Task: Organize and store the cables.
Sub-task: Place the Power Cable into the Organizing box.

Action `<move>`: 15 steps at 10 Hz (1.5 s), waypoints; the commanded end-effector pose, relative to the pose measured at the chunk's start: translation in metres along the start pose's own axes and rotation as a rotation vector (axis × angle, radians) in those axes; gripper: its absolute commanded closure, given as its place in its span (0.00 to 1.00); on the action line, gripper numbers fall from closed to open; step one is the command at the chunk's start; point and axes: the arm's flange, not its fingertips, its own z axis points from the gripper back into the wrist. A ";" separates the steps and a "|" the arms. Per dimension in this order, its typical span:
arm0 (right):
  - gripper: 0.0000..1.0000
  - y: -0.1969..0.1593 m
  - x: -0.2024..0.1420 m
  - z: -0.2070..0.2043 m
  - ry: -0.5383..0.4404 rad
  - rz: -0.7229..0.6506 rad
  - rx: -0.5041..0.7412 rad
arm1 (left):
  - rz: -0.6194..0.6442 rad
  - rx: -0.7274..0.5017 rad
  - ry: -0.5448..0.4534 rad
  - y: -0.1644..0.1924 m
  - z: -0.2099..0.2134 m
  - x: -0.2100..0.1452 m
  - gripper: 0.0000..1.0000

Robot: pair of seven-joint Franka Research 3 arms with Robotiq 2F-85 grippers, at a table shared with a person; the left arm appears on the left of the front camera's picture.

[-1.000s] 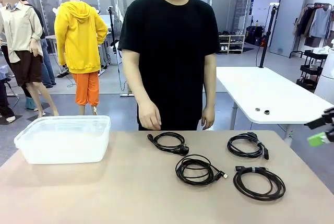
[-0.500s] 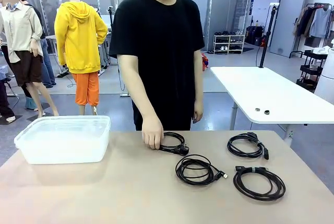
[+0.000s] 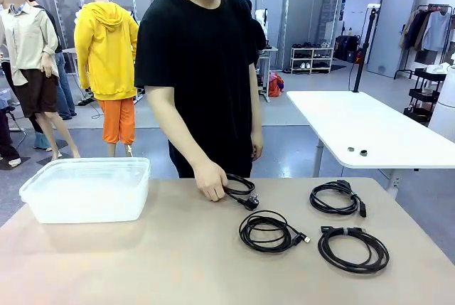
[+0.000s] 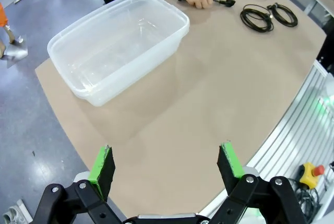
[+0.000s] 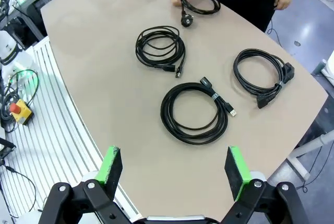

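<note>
Person's hand [image 3: 210, 181] grips 1 cable [image 3: 242, 191] near the counter's [image 3: 142, 262] far edge. 3 other cables [image 3: 269, 232] lie toward its right edge. Left tool [image 4: 165, 151] and right tool [image 5: 173, 153] gape wide, empty.

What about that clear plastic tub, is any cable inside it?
No, the clear tub is bare inside in the left wrist view, while the cables lie out on the table.

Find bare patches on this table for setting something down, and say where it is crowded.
Bare: the near strip of the table, and between tub and cables. Crowded: the right half, where all four lie; a person's hand holds one.
</note>
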 end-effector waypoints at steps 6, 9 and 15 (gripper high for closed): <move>0.00 0.000 -0.001 0.001 -0.012 0.018 0.009 | -0.009 -0.006 -0.005 0.000 0.000 0.001 0.00; 0.00 0.000 -0.001 0.001 -0.012 0.018 0.009 | -0.009 -0.006 -0.005 0.000 0.000 0.001 0.00; 0.00 0.000 -0.001 0.001 -0.012 0.018 0.009 | -0.009 -0.006 -0.005 0.000 0.000 0.001 0.00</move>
